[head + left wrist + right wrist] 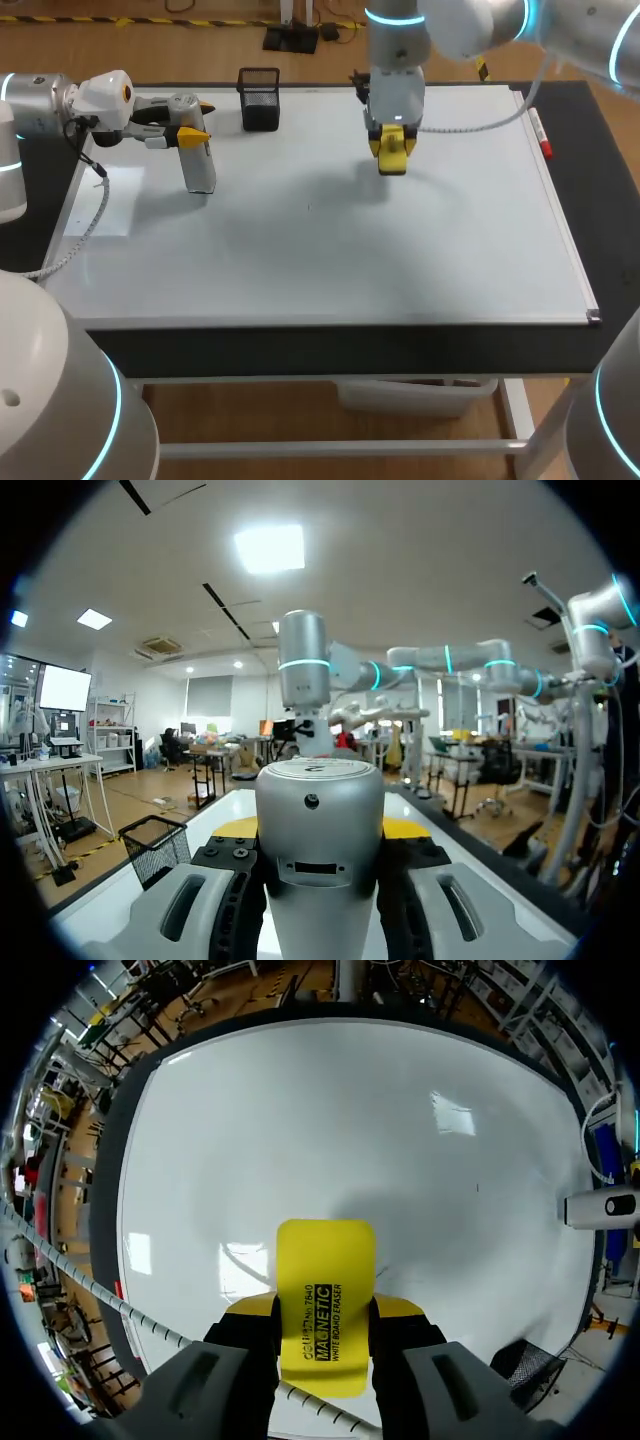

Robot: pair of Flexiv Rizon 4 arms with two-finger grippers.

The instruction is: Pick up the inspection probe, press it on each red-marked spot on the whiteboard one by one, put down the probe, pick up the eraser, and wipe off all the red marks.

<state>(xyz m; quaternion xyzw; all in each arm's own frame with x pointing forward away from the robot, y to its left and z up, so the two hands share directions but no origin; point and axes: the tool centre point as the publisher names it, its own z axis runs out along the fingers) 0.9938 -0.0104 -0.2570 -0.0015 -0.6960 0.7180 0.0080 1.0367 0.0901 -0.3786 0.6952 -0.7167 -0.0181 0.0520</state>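
The right jaws are clamped on the yellow eraser [392, 152], one finger on each long flank. The block sticks out ahead of them with its long axis running along the fingers. In the head view the right arm [400, 60] comes in from the far right and hangs the eraser over the far middle of the whiteboard [330, 250]. A soft shadow lies on the board just beside it, and the pad is clearly off the surface.

The left jaws are closed on the probe [200, 165], a silver cylinder gripped near its top. It is held upright over the far-left part of the board, with its foot a little above the surface. The left arm [60, 100] reaches it from the left edge. Probe and eraser are well apart, and the black mesh basket [259, 100] stands between them along the far edge.

The wiping turns on which way the red lies from the eraser, and in these views I find none. The board reads white on every side of the jaws, save one tiny dark speck [309, 208] near and left of the eraser (too small to tell its colour). A red marker [541, 135] lies on the bench [600, 200], just beside the board's right edge.

I judge that the wiping is at or close to its end. If anything is left, the right arm is the nearer one and would sweep near and left toward that speck. The probe has not yet been put down.
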